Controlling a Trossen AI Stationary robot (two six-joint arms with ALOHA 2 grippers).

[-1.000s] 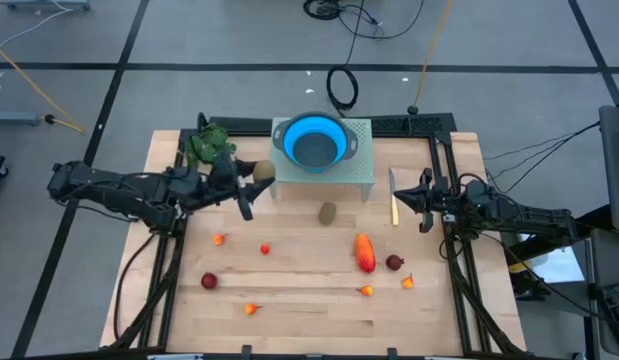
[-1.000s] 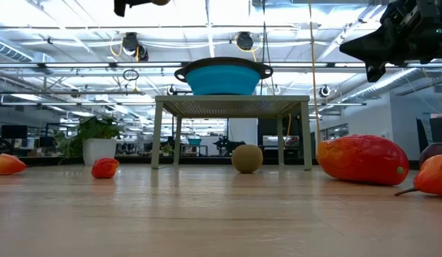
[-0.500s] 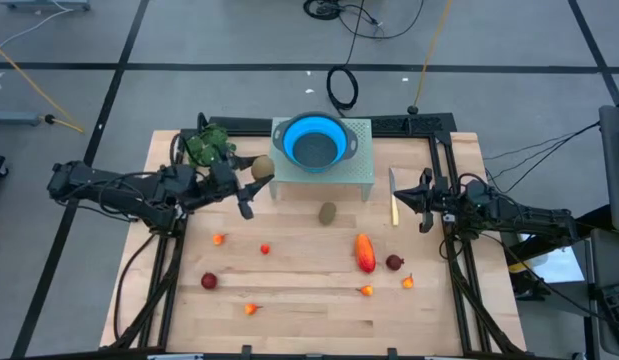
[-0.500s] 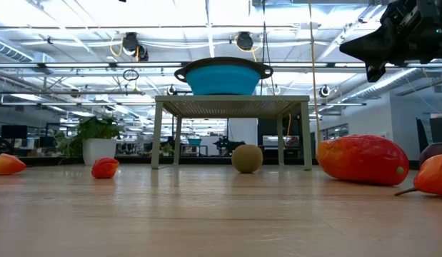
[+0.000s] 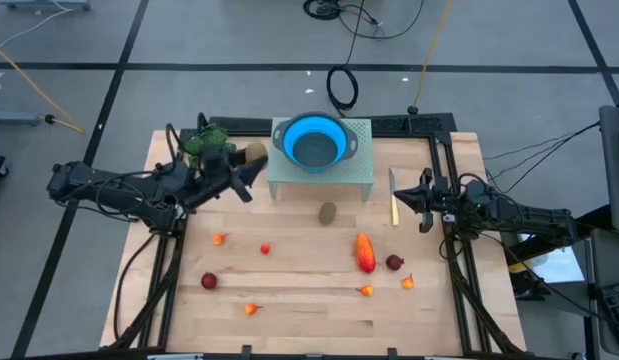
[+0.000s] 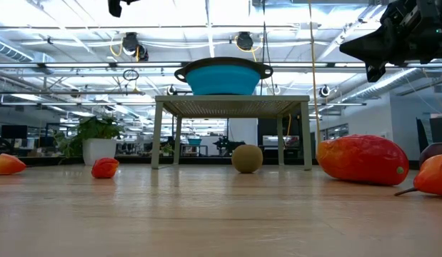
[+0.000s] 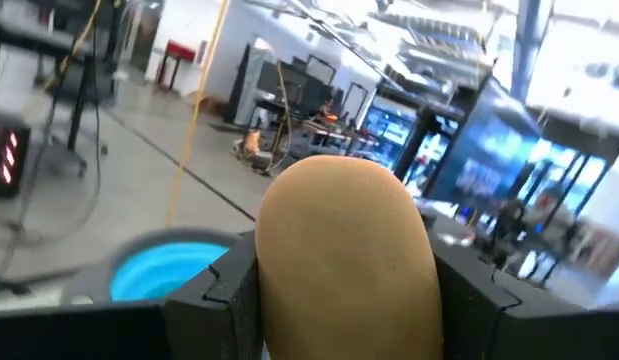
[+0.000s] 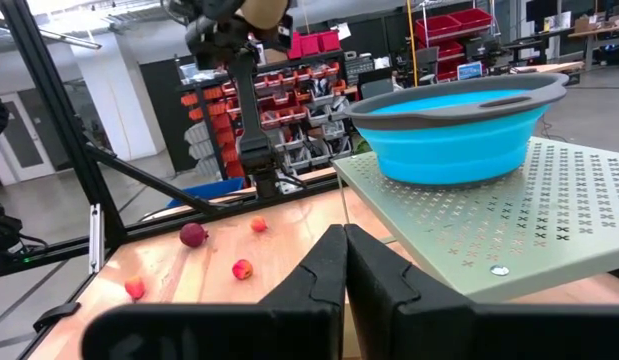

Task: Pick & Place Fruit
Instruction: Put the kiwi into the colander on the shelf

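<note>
Left gripper [image 5: 251, 160] raised, upper left of frame beside blue bowl [image 5: 312, 141], fingers [image 7: 224, 290] clamped on brown kiwi [image 7: 347, 255]. Right gripper [image 5: 421, 199] at right edge of counter [image 5: 289, 310], near knife [image 5: 393, 205], fingers [image 8: 374, 275] pressed together, empty. Second kiwi [image 5: 328, 212], remaining fruit scattered lower centre.

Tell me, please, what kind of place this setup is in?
Probably a robotics lab or workshop hall. Shelves with red parts bins stand behind the table, monitors glow farther back, and cables lie on the grey floor.
</note>
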